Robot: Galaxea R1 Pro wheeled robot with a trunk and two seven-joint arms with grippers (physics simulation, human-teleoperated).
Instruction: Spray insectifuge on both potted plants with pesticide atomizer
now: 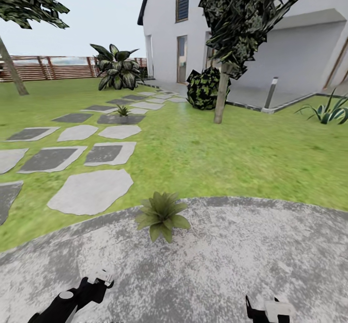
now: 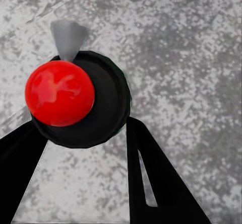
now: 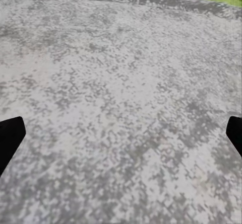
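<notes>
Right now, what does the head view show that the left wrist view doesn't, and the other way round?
Head view: a potted plant at the paving's edge, another plant out among the stepping slabs, plus lawn, house and right gripper. Left wrist view: a dark round object topped with a red ball, flanked by two black fingers. Both: the grey paving and the left gripper.

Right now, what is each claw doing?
Left claw: closed on the black spray bottle.
Right claw: open, holding nothing.
</notes>
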